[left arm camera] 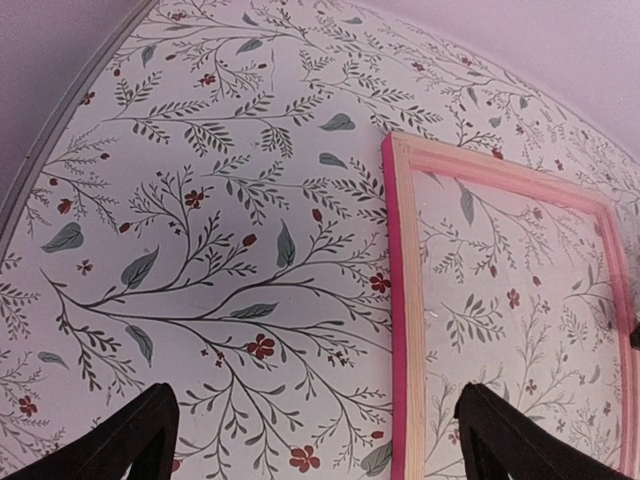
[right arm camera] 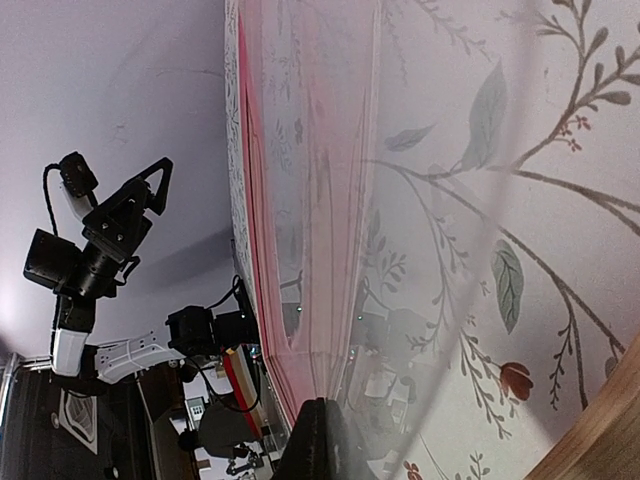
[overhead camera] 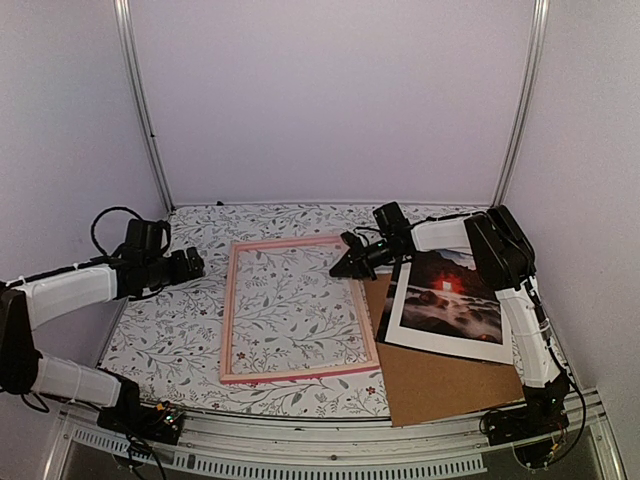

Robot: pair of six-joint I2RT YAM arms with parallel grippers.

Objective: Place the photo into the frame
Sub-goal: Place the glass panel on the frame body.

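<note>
So: the photo (overhead camera: 455,305) lies right of the frame (overhead camera: 228,310).
My clenched right gripper (overhead camera: 340,268) is nearer; left gripper (overhead camera: 195,265) gapes at its left.

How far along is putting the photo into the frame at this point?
Nothing finished yet: the photo lies outside on the brown board, and the frame shows only tablecloth through it. In hand: the right gripper, shut, sits at the frame's far right corner; the left gripper hovers open. Left: moving the photo in.
</note>
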